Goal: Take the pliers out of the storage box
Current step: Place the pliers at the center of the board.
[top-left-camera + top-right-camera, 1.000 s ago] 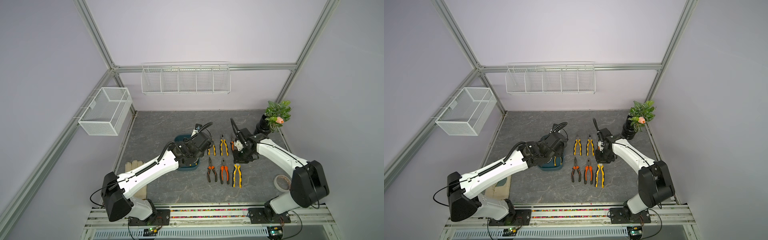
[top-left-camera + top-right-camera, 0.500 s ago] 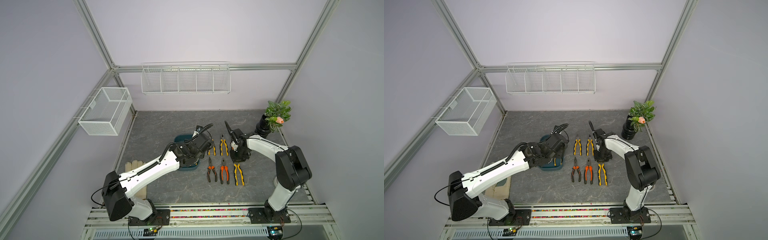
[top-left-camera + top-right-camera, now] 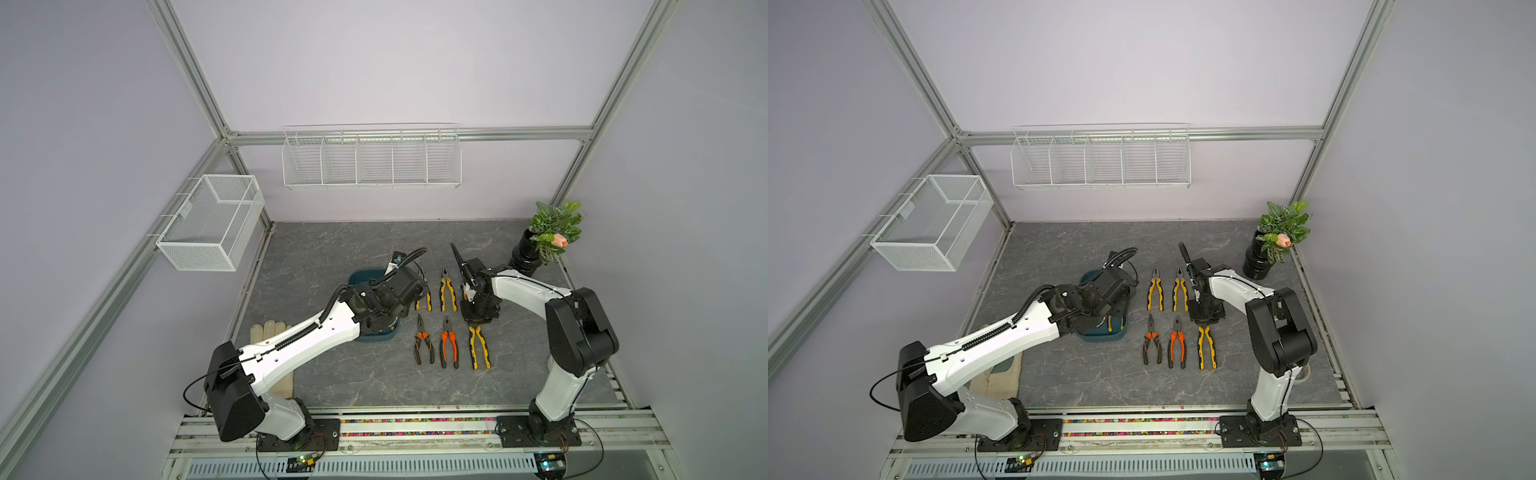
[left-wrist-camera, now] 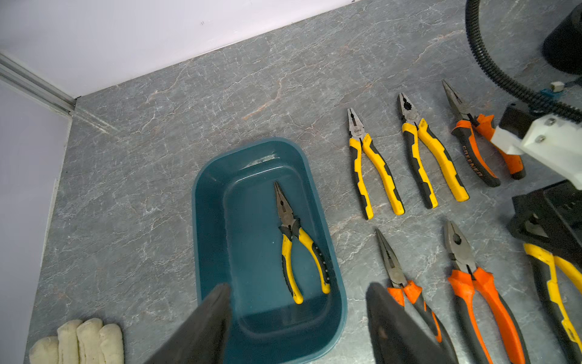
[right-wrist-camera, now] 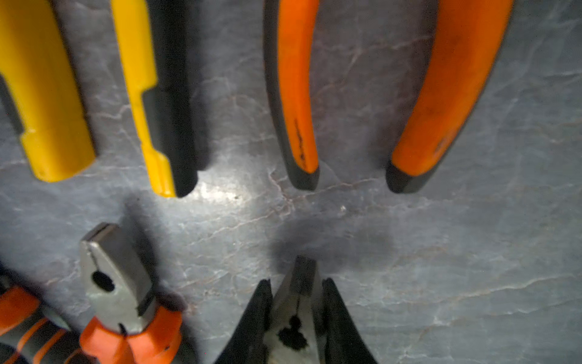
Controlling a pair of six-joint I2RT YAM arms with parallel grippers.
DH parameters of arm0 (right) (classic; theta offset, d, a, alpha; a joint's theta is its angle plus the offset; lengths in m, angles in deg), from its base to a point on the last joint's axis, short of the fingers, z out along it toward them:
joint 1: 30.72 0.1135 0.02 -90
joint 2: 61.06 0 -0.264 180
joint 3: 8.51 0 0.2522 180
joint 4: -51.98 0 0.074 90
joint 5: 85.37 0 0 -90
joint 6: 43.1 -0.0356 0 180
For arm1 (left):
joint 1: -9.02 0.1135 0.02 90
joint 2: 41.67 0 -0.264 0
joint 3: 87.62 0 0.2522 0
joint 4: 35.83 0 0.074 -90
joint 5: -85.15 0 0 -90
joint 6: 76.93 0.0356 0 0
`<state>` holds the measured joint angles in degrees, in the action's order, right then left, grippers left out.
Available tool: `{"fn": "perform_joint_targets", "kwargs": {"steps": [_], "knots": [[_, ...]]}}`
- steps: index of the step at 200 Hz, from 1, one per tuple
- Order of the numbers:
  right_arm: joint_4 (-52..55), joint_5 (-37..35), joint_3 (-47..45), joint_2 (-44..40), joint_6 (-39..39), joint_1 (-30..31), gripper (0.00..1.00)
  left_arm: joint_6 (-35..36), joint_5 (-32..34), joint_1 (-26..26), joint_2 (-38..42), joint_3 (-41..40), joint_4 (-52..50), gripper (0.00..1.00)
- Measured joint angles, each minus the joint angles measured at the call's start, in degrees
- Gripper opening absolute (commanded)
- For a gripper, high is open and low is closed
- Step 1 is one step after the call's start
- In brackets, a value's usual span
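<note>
The right elbow [image 3: 582, 328] has been swung in; the right gripper [image 5: 297, 280] is clamped narrow on yellow pliers [image 3: 477, 338], laid at the front row's [image 3: 449, 347] three o'clock. The last pliers [image 4: 293, 239] are left in the storage box [image 4: 208, 227], nine o'clock, under the wide-spread left gripper [image 4: 299, 286].

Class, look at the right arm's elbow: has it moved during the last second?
Yes. The elbow swung back and inward, ending closer to the plant pot in both top views.
</note>
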<state>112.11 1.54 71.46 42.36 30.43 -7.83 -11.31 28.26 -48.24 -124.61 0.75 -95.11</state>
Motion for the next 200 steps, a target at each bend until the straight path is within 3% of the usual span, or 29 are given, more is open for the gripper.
{"fn": "perform_joint_targets", "kwargs": {"steps": [104,150,172,200], "knots": [[-2.47,-0.09,-2.16,-0.26,-0.76,-0.81,0.42,0.0,0.0,0.0,-0.68,0.0,-0.04,0.7],[-3.85,0.39,-2.45,-0.83,-1.01,-1.29,0.61,0.02,-0.02,0.28,-1.36,0.0,-0.31,0.7],[-3.61,0.61,-2.34,-2.78,-1.07,-1.42,0.62,0.13,-1.22,1.6,-3.74,0.0,-0.98,0.64],[-1.57,0.96,0.11,-11.3,-1.11,-1.31,0.61,0.22,-5.18,4.68,-8.2,0.0,-2.21,0.65]]}}
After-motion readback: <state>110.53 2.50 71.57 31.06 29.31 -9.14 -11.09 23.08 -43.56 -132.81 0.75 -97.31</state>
